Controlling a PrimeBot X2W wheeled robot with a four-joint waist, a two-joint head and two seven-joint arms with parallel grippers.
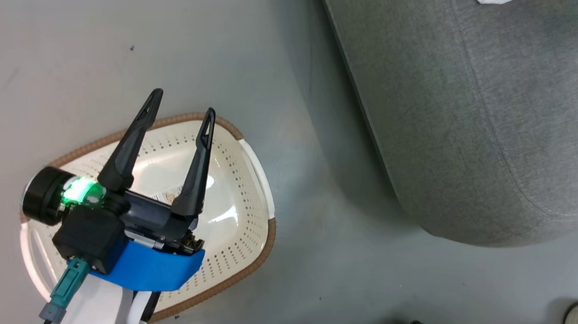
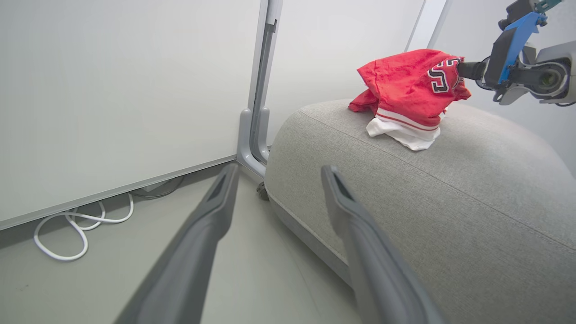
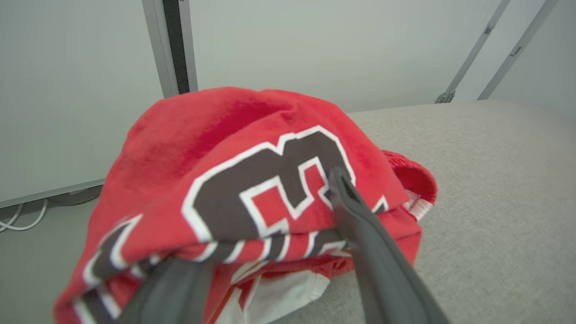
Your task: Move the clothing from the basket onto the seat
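Basket (image 1: 244, 206) looks empty; clothing (image 2: 405, 90) piled near the seat (image 2: 450, 202) edge. Left gripper (image 1: 183, 102) spread wide above the basket. Right gripper (image 3: 256, 220) fingers apart, cloth draped over one, so likely done.

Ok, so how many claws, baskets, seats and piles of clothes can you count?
claws: 2, the left claw and the right claw
basket: 1
seat: 1
clothing piles: 1, lying on the seat
total: 5
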